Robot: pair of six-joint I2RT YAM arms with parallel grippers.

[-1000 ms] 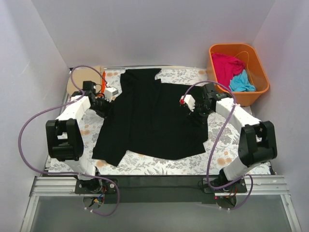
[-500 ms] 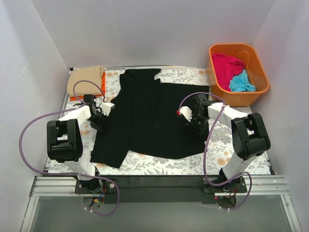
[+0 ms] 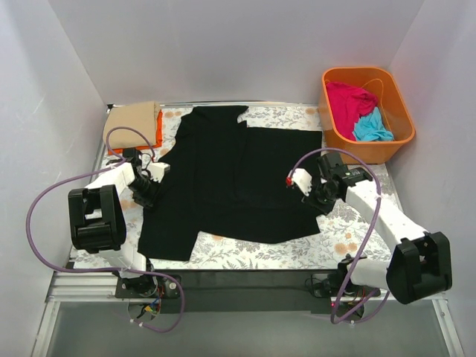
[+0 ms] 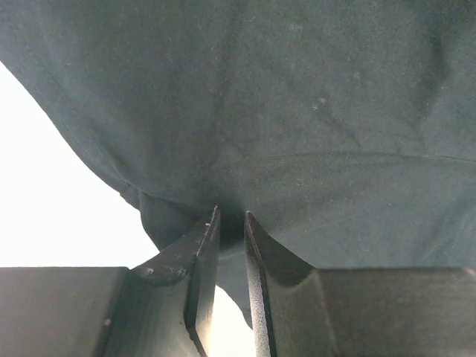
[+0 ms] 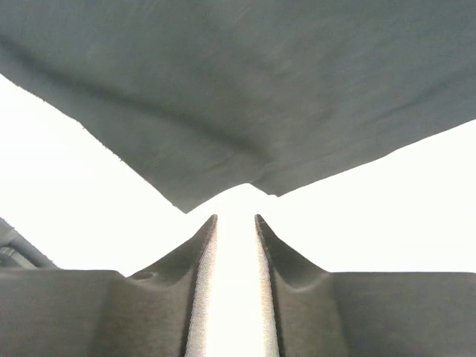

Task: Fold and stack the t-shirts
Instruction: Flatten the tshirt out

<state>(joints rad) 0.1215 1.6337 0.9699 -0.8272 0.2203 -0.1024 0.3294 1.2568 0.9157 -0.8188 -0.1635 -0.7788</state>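
Right arm has swung outward; its claw (image 3: pixel 318 199), narrowly parted and empty in the wrist view, sits at the right hem of the black t-shirt (image 3: pixel 238 178) spread on the counter (image 3: pixel 245 253). Left claw (image 3: pixel 149 192) pinches its left edge.

I read the large black t-shirt (image 3: pixel 230 178) as soft, matt cloth; right of it, the rigid orange plastic tub (image 3: pixel 378 153) looks smooth and faintly glossy.

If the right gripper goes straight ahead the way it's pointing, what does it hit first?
Probably the edge of the black t-shirt, just beyond the right gripper; its height over the cloth is unclear.
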